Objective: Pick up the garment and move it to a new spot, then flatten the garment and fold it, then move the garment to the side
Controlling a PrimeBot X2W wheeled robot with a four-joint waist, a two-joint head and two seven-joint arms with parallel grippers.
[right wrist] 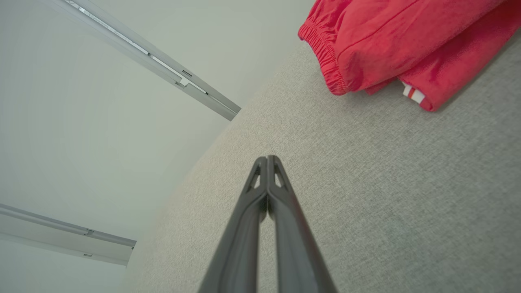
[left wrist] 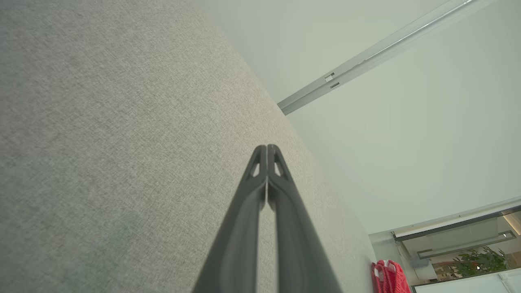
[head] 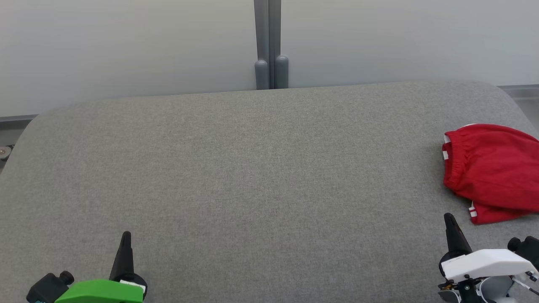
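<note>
Just ahead-right of the right gripper [head: 449,218], red elastic-waist fabric garment [head: 492,168] lies folded on grey fabric-covered surface [head: 252,168]; right gripper pressed together, empty; left gripper [head: 126,235] same, well apart. Looks done: folded, parked aside, nothing left

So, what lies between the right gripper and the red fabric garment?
Nothing lies there except the bare grey fabric-covered surface. The right wrist view shows this stretch between the shut right gripper and the red fabric garment.

Grey fabric table [head: 252,168], pale wall [head: 126,42], grey post [head: 269,42]
</note>
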